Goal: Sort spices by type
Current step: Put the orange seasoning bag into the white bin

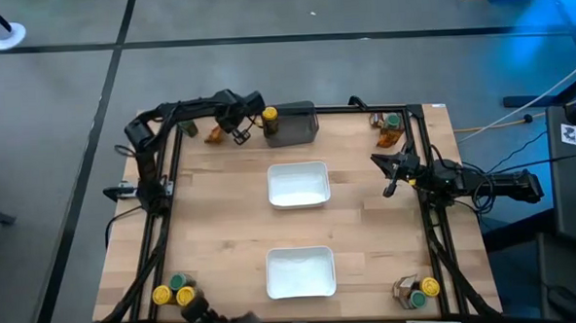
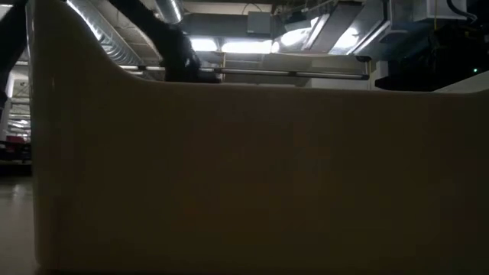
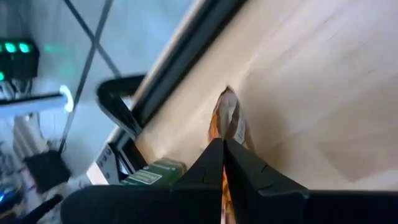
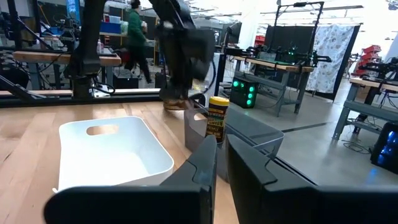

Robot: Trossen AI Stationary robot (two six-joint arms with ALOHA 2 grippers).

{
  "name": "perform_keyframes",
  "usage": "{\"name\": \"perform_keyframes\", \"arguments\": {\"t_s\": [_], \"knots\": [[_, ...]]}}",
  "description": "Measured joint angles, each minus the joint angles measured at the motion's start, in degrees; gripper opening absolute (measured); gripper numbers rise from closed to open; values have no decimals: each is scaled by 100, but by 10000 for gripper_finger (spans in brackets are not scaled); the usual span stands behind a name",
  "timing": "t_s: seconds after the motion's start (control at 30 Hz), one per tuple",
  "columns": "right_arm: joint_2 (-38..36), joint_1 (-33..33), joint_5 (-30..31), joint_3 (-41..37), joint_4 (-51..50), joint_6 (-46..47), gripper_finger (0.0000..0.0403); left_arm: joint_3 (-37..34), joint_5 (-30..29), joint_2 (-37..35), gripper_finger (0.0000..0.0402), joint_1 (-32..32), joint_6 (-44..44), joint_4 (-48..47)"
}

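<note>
Showing pinched sachet [image 3: 227, 121]: left wrist and high

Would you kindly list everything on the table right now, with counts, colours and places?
Trays: two, white, centre line, far and near.
Open bin: one, dark grey, far edge.
Yellow-lidded jars: four; one in the bin, two near-left corner, one near-right corner.
Green-lidded jars: at least three; near-left corner, far-right corner, near-right corner.
Sachets: orange-brown; one far left in the left gripper, others at the right corners, count unclear.
Left gripper: shut on a sachet.
Right gripper: shut, right edge.
</note>
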Motion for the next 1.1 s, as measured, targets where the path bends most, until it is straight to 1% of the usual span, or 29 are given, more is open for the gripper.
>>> {"name": "perform_keyframes", "arguments": {"t_s": [0.2,0.4,0.57,0.7,0.8,0.97,1.1], "knots": [[-2,0,0,0,2,-2,37,185,-9,-701,0,-469,-151,4],[-2,0,0,0,0,6,37,201,-12,-1361,0,-804,-375,-23],[0,0,-2,0,-2,18,37,203,28,-1662,1,-939,-512,25],[-2,0,-2,0,-2,251,37,203,51,-1592,9,-857,-506,51],[-1,0,-18,0,-4,336,37,201,320,-1418,27,-706,-399,48],[-2,2,-101,0,-9,455,37,184,788,-991,84,-500,-113,-7],[0,1,-100,0,-9,459,37,181,936,-607,131,-426,115,15]]}}
